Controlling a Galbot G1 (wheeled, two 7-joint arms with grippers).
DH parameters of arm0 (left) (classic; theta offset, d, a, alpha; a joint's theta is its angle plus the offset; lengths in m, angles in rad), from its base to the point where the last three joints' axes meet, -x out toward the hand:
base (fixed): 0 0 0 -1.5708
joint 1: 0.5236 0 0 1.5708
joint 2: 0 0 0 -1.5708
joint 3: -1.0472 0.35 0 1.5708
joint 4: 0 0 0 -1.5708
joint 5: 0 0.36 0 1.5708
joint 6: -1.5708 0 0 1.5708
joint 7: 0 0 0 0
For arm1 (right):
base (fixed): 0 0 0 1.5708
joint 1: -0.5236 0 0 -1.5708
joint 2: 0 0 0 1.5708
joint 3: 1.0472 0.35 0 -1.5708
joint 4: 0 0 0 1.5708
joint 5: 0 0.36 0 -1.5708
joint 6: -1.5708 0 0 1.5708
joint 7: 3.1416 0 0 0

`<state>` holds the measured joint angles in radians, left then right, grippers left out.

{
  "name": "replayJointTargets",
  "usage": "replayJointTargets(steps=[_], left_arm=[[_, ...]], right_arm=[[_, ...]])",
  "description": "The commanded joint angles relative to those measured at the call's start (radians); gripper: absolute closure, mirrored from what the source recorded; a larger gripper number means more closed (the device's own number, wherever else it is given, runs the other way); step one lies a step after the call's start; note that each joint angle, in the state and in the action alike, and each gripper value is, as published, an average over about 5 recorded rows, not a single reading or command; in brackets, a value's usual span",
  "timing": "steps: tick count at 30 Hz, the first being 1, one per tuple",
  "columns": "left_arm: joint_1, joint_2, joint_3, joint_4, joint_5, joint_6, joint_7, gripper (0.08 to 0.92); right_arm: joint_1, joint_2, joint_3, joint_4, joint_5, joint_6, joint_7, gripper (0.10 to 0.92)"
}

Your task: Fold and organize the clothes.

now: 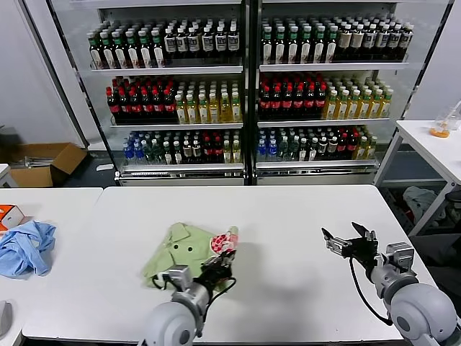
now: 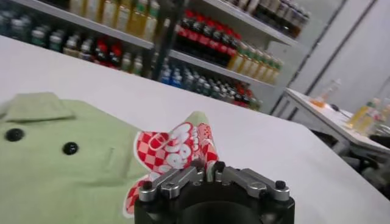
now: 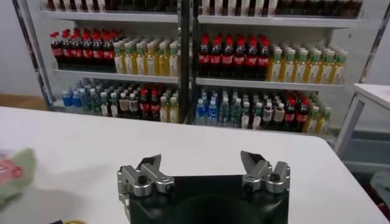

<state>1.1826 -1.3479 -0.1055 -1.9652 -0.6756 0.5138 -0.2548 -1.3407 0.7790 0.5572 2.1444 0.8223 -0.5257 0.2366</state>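
Shirt (image 1: 180,249), light green cotton with collar, lies partly folded on the white table (image 1: 288,216), toward the robot's left of centre near the front edge. Its long axis runs diagonally: the collar end points toward the far side, the logo end toward the robot's right. The head view shows most of the crumpled outline. The left wrist view resolves two small dark buttons (image 2: 70,148), the collar flap (image 2: 36,106) and the red-and-white checkered logo (image 2: 177,149) on an upturned fold.

Left gripper (image 1: 218,265) sits at the logo fold. In the left wrist view its fingertips (image 2: 198,165) stand close together against the checkered fabric; whether they clamp it cannot be told.

Right gripper (image 1: 348,239) hovers above bare table, well apart from the shirt, its jaws spread wide and holding nothing, as the right wrist view confirms.

A crumpled light blue garment (image 1: 27,247) lies on the adjoining table at far left. Drink-bottle shelves (image 1: 245,86) stand behind.
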Motion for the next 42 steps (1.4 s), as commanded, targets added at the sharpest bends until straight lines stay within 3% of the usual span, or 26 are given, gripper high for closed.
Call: replayJointTargets(steps=[1, 7, 13, 20, 27, 38, 42], left_arm=[[-0.065, -0.04, 0.082, 0.072, 0.034, -0.163, 0.142, 0.735], [0.002, -0.004, 0.005, -0.016, 0.009, -0.233, 0.183, 0.562], [0.102, 0.065, -0.189, -0.073, 0.23, -0.378, 0.125, 0.389], [0.237, 0.122, -0.422, -0.126, 0.18, -0.389, 0.083, 0.207], [0.313, 0.108, -0.484, -0.15, 0.175, -0.391, 0.071, 0.177], [0.326, 0.096, -0.483, -0.155, 0.195, -0.387, 0.063, 0.177], [0.329, 0.093, -0.478, -0.149, 0.201, -0.383, 0.062, 0.177]], right_arm=[[0.005, 0.014, -0.012, -0.002, -0.007, 0.001, -0.002, 0.203], [0.04, 0.045, -0.074, -0.01, -0.011, 0.005, 0.0, 0.203], [0.12, 0.113, -0.229, -0.04, -0.007, 0.01, 0.009, 0.203], [0.259, 0.267, -0.435, -0.133, -0.007, 0.006, 0.048, 0.203], [0.358, 0.391, -0.56, -0.249, 0.021, -0.004, 0.083, 0.203], [0.405, 0.469, -0.587, -0.359, 0.087, -0.011, 0.112, 0.205], [0.413, 0.48, -0.58, -0.389, 0.102, -0.01, 0.117, 0.266]])
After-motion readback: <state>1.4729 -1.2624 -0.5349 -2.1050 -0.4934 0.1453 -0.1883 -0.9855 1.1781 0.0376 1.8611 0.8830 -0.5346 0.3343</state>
